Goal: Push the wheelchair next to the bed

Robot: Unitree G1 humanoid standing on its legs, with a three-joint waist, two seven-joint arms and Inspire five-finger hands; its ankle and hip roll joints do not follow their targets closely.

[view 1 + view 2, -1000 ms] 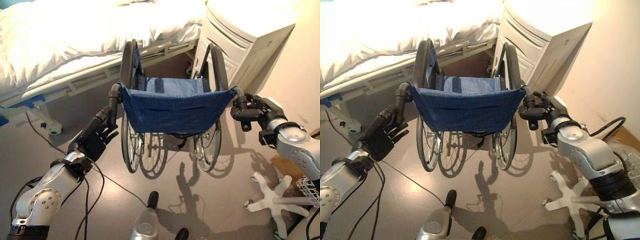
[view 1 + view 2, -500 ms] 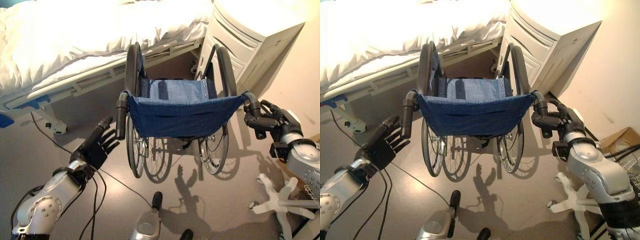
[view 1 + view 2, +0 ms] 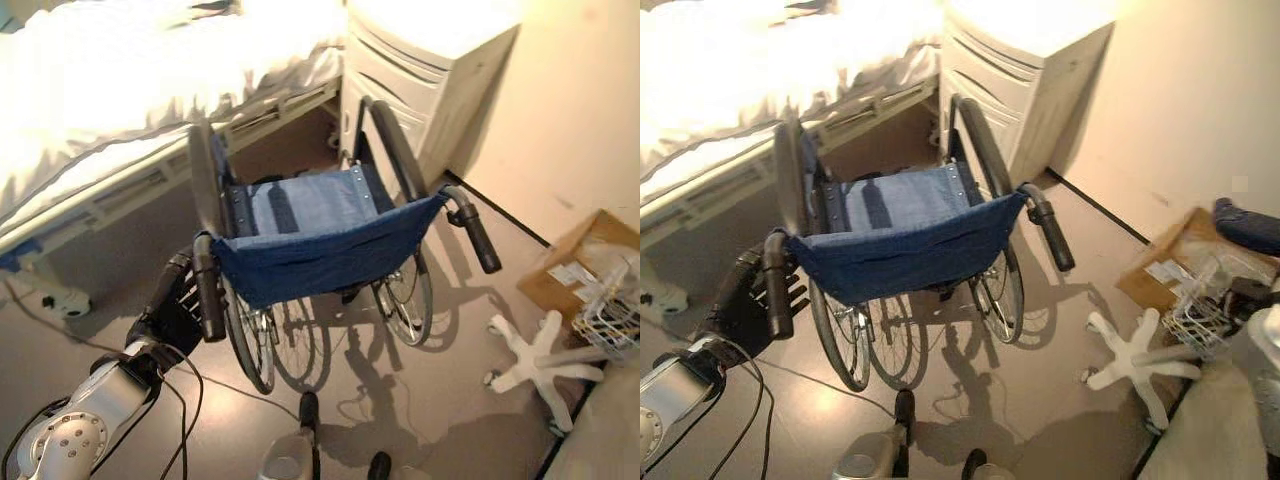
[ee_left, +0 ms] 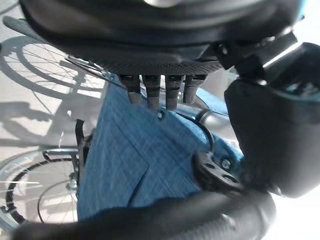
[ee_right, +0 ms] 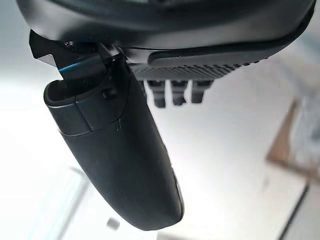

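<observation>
**Wheelchair beside the bed, left hand at its push handle**

The left hand (image 3: 170, 305) sits just behind the wheelchair's (image 3: 310, 240) left push handle (image 3: 208, 290), fingers straight and relaxed. Its wrist view adds that the handle passes close by the palm, ungrasped, with blue backrest fabric (image 4: 140, 160) beyond. The wheelchair stands angled at the bed (image 3: 120, 90), near a white cabinet (image 3: 420, 60). The right hand (image 5: 120, 150), seen from its own wrist, has relaxed fingers and holds nothing. A white star base (image 3: 535, 360) lies on the floor.
</observation>
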